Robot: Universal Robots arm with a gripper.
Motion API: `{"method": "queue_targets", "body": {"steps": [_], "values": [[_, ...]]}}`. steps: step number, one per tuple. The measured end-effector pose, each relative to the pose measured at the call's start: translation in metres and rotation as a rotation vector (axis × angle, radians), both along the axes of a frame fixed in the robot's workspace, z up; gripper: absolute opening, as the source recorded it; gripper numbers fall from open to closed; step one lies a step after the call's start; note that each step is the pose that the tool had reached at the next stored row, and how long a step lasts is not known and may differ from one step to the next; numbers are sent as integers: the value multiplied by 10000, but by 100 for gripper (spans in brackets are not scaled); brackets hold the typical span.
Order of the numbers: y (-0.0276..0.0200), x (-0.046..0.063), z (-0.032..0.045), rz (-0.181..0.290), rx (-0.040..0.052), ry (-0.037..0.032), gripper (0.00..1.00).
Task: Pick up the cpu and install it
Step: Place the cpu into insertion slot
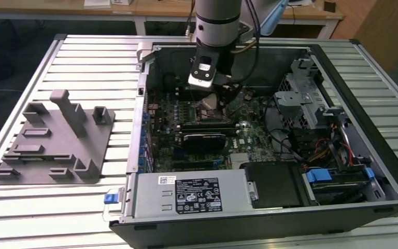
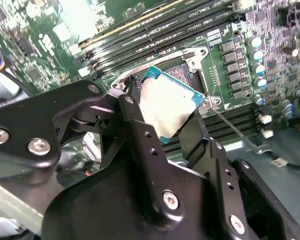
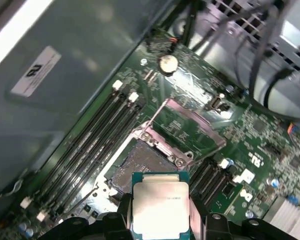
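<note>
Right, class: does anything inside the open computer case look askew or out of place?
Nothing looks damaged. The silvery square cpu sits clamped in the black gripper close to the dark open socket, not seated, and the socket's metal retaining frame stands hinged up.

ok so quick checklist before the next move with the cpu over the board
1. Grip: ok. The gripper is shut on the cpu, clamping it by two opposite edges, metal plate facing up.
2. Socket open: ok. The load plate is hinged up and the socket lies uncovered.
3. Socket free of loose objects: ok, nothing lies in it in the first wrist view.
4. Cpu lined up over the socket: cannot tell. It hangs close to it, but neither wrist view looks straight down.
5. Corner marking matched to the socket: cannot tell.
6. Cables out of the way: ok, they run off to one side of the socket.
</note>
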State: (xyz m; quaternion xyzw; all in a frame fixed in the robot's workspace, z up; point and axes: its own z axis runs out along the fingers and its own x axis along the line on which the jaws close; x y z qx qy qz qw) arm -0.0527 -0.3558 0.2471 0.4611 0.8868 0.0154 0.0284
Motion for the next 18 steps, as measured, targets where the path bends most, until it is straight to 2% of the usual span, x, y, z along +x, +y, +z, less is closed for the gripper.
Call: {"method": "queue_targets", "body": {"steps": [18], "values": [[0, 0, -18, -3269, 0, 0, 54]]}}
